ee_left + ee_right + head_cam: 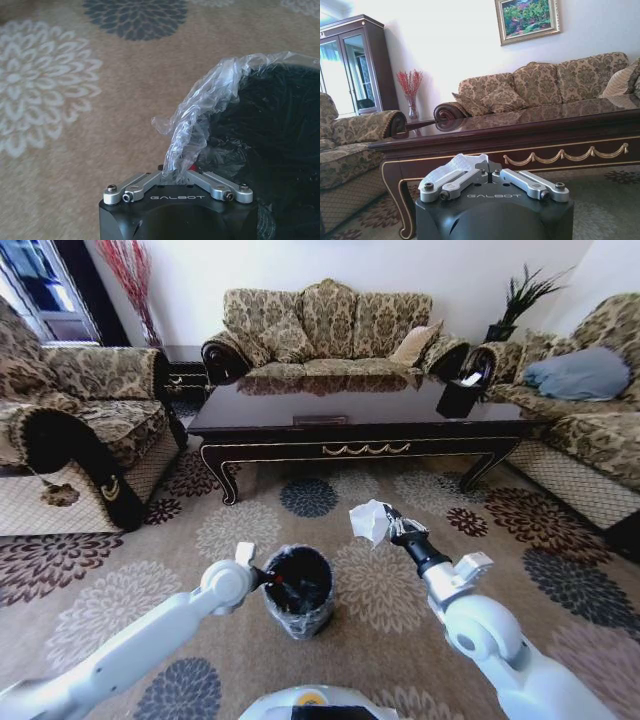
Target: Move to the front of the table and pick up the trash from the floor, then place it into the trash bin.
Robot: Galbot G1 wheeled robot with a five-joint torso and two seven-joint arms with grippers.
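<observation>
The trash bin (298,592), black with a shiny plastic liner, stands on the carpet just in front of me. My left gripper (264,579) is at its left rim. In the left wrist view this gripper (177,172) is shut on a fold of crinkled clear liner (197,117), with a small red spot beside the fingers. My right gripper (392,526) is raised to the right of and beyond the bin, shut on a crumpled white tissue (369,521), the trash. The tissue (462,162) also shows between its fingers in the right wrist view. The dark table (360,448) stands ahead.
Patterned sofas surround the table: one at the left (70,430), one behind (330,335), one at the right (590,410). A small dark box (462,395) sits on the table's right end. Flowered carpet (230,525) lies between the table and the bin.
</observation>
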